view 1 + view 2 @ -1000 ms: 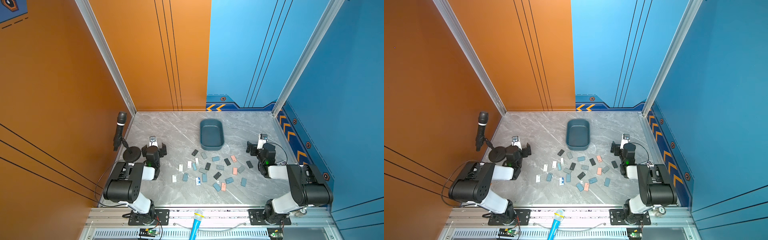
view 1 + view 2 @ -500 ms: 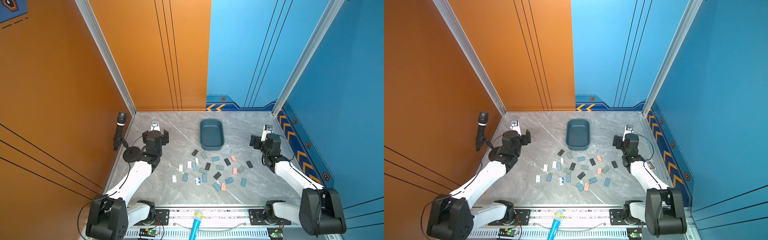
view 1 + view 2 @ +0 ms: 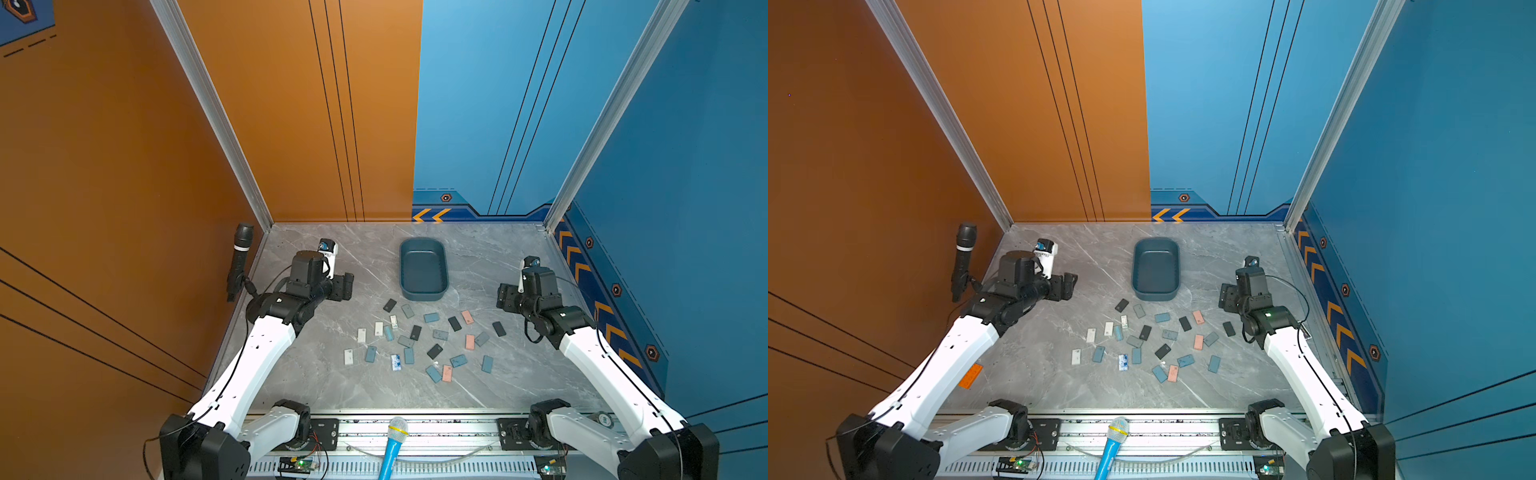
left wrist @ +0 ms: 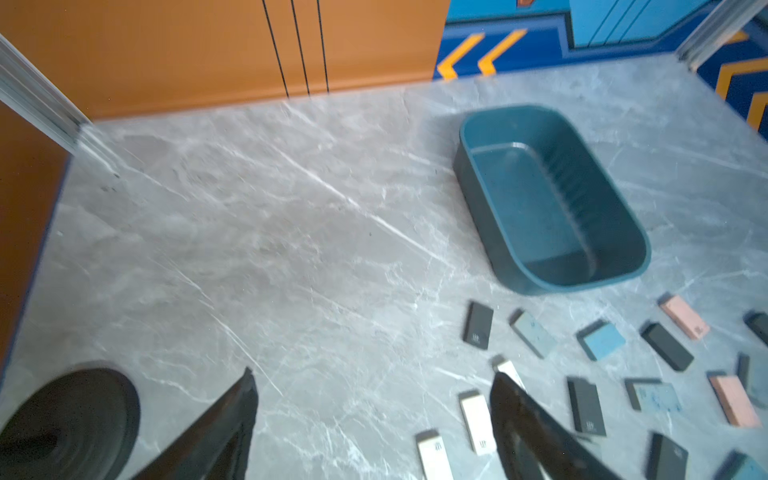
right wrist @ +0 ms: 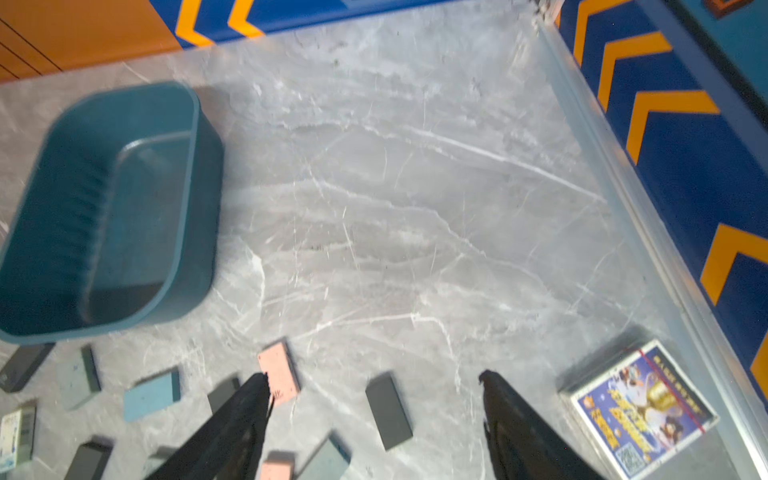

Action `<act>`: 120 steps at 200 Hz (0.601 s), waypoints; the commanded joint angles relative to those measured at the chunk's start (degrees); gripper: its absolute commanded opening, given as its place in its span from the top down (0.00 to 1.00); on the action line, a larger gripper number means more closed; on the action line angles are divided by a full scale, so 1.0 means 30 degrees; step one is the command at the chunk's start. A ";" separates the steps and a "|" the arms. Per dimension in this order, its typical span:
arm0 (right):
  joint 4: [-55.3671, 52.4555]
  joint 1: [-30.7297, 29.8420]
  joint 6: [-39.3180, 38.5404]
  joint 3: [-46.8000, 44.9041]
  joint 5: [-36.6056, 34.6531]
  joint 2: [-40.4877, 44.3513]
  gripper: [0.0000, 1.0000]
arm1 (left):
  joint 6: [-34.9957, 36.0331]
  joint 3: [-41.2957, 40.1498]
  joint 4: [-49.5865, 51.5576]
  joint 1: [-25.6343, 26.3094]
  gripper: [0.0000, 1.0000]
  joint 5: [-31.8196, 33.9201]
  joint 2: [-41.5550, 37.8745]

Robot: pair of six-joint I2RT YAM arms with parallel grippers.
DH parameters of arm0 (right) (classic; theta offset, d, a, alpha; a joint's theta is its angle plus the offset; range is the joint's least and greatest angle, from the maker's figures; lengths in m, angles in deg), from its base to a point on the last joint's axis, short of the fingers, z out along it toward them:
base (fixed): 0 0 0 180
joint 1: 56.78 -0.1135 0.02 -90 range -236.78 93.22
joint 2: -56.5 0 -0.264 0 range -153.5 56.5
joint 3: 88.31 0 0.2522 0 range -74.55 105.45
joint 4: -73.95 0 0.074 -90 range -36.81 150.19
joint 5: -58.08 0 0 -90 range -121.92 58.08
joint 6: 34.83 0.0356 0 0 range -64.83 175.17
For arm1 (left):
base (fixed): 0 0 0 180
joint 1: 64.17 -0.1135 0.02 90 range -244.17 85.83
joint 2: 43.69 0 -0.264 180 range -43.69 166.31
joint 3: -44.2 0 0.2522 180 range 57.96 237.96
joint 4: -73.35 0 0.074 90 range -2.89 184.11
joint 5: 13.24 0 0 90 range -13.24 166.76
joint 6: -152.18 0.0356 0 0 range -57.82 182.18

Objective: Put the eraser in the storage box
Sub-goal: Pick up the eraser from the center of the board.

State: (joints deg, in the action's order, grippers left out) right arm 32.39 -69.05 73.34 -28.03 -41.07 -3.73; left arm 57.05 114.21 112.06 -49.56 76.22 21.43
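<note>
The storage box (image 3: 424,296) (image 3: 1155,296), a dark teal tub, stands empty at the back middle of the grey table; it also shows in the wrist views (image 4: 482,208) (image 5: 208,208). Several erasers, black (image 3: 390,305), pink (image 3: 467,317), blue-grey and white, lie scattered in front of it. My left gripper (image 3: 347,286) (image 4: 373,372) hangs open left of the box, with white erasers (image 4: 478,422) by one finger. My right gripper (image 3: 503,296) (image 5: 372,373) hangs open right of the erasers, above a black eraser (image 5: 388,410). Neither holds anything.
A black microphone (image 3: 239,262) on a round base (image 4: 62,419) stands at the left wall. A blue microphone (image 3: 392,444) lies on the front rail. A small printed box (image 5: 640,409) sits by the right wall. Walls close in three sides.
Both arms have unfolded from their tucked poses and stretched out over the table. The grippers rose, went back, then swung inward toward the erasers. No eraser has moved.
</note>
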 commanded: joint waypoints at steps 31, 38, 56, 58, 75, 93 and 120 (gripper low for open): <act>-0.2814 0.0353 0.1203 -0.0801 0.2197 -0.2087 0.22 | -0.0635 -0.0056 0.1390 0.0130 0.20 -0.2444 0.0761; -0.2807 0.0653 0.1129 -0.0800 0.2607 -0.2467 0.22 | -0.0680 -0.0114 0.1382 0.0155 0.20 -0.2424 0.0786; -0.2604 0.1483 0.0966 -0.0797 0.3462 -0.3286 0.21 | -0.0753 -0.0226 0.1417 0.0183 0.21 -0.2417 0.0871; -0.2580 0.1579 0.0949 -0.0778 0.3555 -0.3387 0.21 | -0.0753 -0.0232 0.1419 0.0172 0.21 -0.2433 0.0871; -0.2543 0.1964 0.0736 -0.0603 0.4134 -0.4144 0.21 | -0.0689 -0.0176 0.1537 0.0227 0.21 -0.2370 0.1054; -0.2599 0.2046 0.0527 -0.0407 0.4266 -0.4979 0.22 | -0.0649 -0.0043 0.1716 0.0219 0.22 -0.2140 0.1257; -0.2617 0.2130 0.0368 -0.0302 0.4536 -0.5979 0.24 | -0.0692 -0.0048 0.1736 0.0225 0.23 -0.1976 0.1479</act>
State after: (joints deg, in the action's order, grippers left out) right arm 26.19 -63.06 75.55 -30.00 -29.66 -19.60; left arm 55.24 114.21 115.73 -49.41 70.47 25.21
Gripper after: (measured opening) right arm 0.771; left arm 0.775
